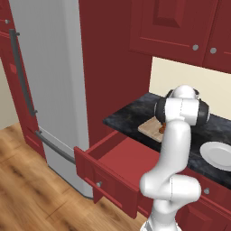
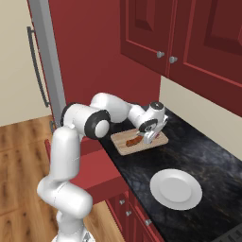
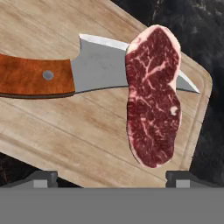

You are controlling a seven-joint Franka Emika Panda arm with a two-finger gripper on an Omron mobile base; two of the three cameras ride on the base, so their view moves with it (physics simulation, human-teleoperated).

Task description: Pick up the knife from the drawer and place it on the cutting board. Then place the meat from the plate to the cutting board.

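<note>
Fingers [image 3: 43,176] of the gripper [image 3: 112,179] spread wide and released above the light tan wooden cutting board [image 3: 78,135], where the flat, marbled red meat [image 3: 152,100], likely soft and slippery, lies across the silver blade of the brown-handled knife [image 3: 65,74].

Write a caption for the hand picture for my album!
Raw meat lies across the knife blade on the wooden cutting board.

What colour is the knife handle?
Reddish-brown wood, clearest in the hand view: knife.
</note>
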